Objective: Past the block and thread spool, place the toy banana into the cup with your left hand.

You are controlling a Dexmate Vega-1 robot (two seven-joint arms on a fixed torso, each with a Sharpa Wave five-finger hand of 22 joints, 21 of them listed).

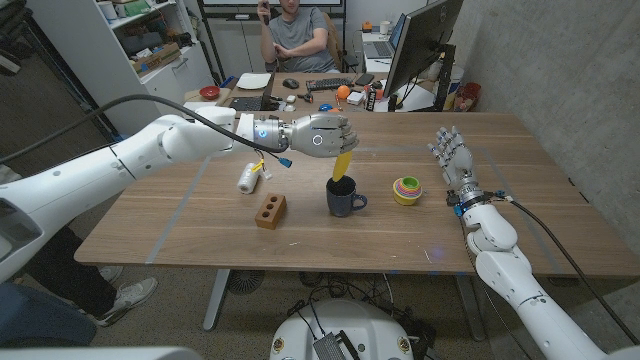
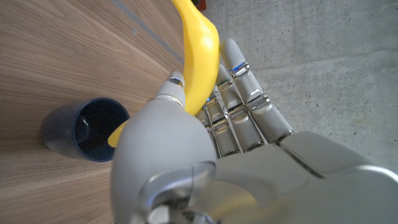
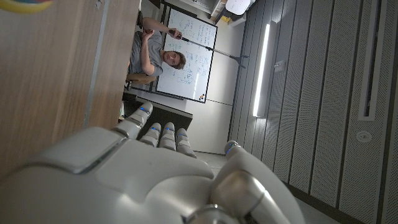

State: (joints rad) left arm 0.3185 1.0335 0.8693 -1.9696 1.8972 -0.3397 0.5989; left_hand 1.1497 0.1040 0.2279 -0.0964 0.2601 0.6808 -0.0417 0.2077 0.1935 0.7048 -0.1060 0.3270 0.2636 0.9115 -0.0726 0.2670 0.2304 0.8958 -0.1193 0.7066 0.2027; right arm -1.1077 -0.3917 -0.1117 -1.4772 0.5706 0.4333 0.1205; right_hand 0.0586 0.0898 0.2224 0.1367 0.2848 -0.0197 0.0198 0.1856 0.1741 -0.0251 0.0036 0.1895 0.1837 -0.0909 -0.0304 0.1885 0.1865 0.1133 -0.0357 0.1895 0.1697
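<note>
The left hand (image 1: 322,134) grips the banana (image 1: 343,163) right above the cup (image 1: 343,196), its tip at the rim. The block (image 1: 270,211) and spool (image 1: 249,178) lie close together on the cup's left. The right hand (image 1: 452,152) stands open and holds nothing, near the tabletop's (image 1: 520,200) right edge.

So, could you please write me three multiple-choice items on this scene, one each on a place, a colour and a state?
1. Where does the toy banana hang?
A. Above the cup
B. Beside the thread spool
C. On the block

2. What colour is the cup?
A. Red
B. Dark blue
C. White

3. What is the left hand doing?
A. Resting on the table
B. Holding nothing
C. Gripping the banana

Answers:
1. A: the head view shows the banana's lower tip just over the cup's rim.
2. B: both the head and left wrist views show a dark blue mug.
3. C: the fingers close round the banana's upper end.
</note>
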